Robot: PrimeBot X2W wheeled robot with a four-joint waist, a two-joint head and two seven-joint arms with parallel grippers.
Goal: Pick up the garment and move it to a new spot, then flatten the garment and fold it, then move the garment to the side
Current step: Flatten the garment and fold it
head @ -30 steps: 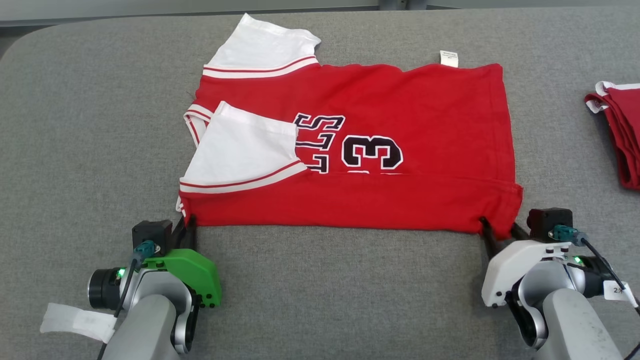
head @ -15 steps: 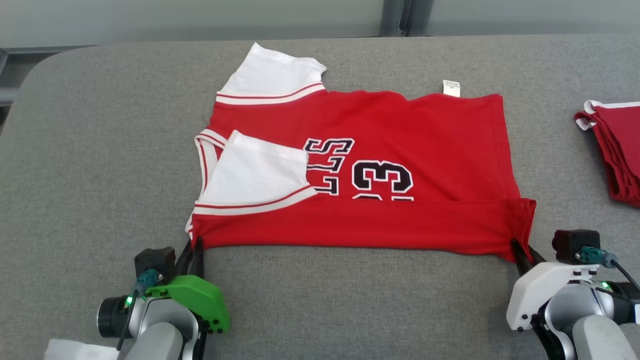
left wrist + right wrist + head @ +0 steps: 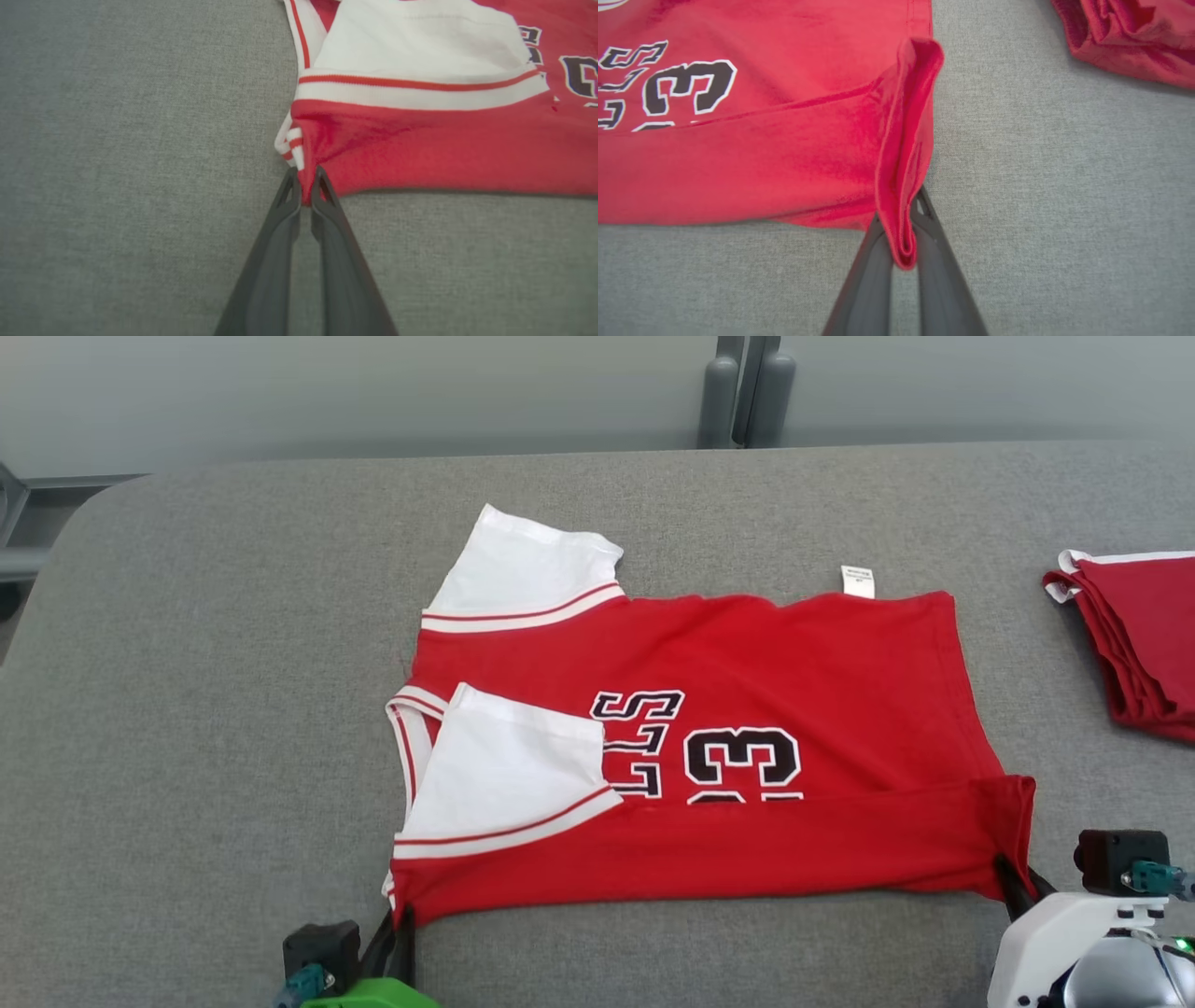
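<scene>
The garment (image 3: 747, 709) is a red jersey with white sleeves and black number print, lying sideways on the grey table (image 3: 233, 709), its near edge folded up over itself. My left gripper (image 3: 397, 929) is shut on the near left corner by the sleeve; in the left wrist view the fingertips (image 3: 306, 179) pinch red cloth (image 3: 420, 149). My right gripper (image 3: 1013, 887) is shut on the near right corner; in the right wrist view a doubled fold of the garment (image 3: 901, 186) hangs between the fingers (image 3: 934, 261).
A second folded red garment (image 3: 1139, 635) lies at the table's right edge, also in the right wrist view (image 3: 1134, 37). A wall with a grey post (image 3: 738, 392) stands behind the table. Bare grey cloth surface spreads to the left.
The right gripper closed on the near right corner. The head camera tilted up, so both grippers sit lower in the picture. The near edge of the garment is lifted slightly.
</scene>
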